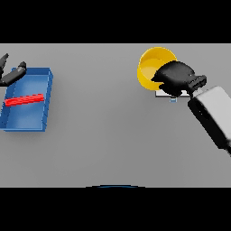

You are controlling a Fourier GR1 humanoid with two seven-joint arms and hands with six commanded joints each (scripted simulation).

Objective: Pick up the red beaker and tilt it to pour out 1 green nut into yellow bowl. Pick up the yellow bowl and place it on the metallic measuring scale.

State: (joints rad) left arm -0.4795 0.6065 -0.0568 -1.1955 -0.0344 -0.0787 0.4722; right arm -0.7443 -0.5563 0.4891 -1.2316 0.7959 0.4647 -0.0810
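While the right hand (175, 77) sits in the upper right of the frame, its fingers are curled over the near rim of the yellow bowl (153, 63), so it reads as gripping the bowl. Bowl is tipped, its mouth facing the viewer. Just below the hand a pale slab shows, likely the scale (163, 94), mostly hidden by hand and bowl. Whether the bowl rests on it or hangs above it, cannot tell.

Step in hand, by my reading: setting the bowl on the scale. To do it well: level the bowl first, centre it over the slab, lower straight down, let go only once the base is flat. A tilted release could roll it off.

No green nut visible as such. At far left a blue tray (27, 100) holds the red beaker (24, 99). Left hand (11, 74) hovers at the tray's upper left corner, fingers straight and loose, holding nothing.

Room: wide bare grey table (108, 131) across the centre and lower frame. Bowl sits close to the table's far edge, so any retreat should come toward the lower frame.
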